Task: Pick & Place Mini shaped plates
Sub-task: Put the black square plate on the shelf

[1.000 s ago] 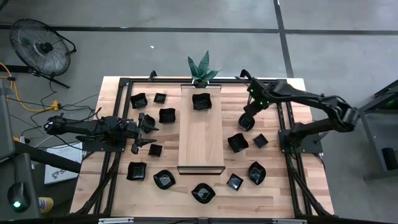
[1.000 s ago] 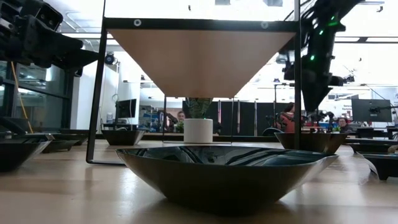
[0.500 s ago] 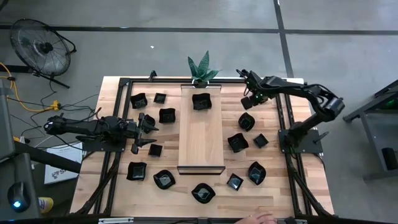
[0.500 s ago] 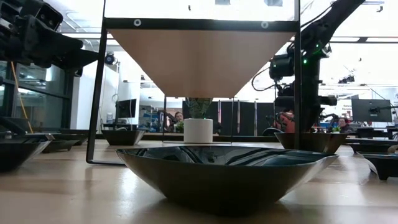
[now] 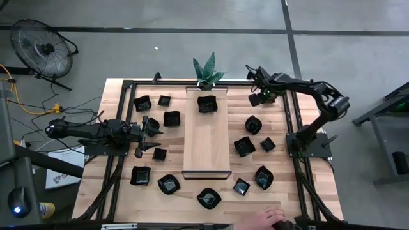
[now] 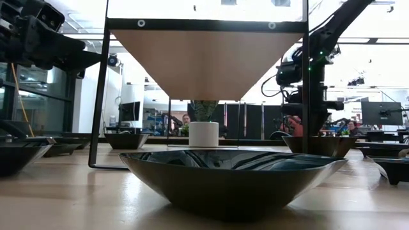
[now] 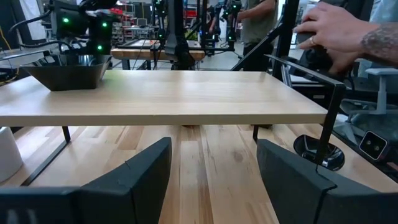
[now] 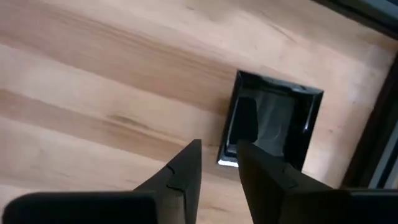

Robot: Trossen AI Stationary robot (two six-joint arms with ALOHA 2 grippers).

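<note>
While the right gripper (image 5: 257, 97) hangs near the potted plant (image 5: 207, 70), fingers a narrow gap apart and holding nothing, the small black plates (image 5: 253, 124) lie scattered on the table both sides of the long wooden board (image 5: 206, 144), one plate (image 5: 207, 103) already on it. It should drop straight over the square plate (image 8: 273, 124) below and pinch one raised rim. The left gripper (image 5: 146, 135) waits partly open beside the board.
</note>
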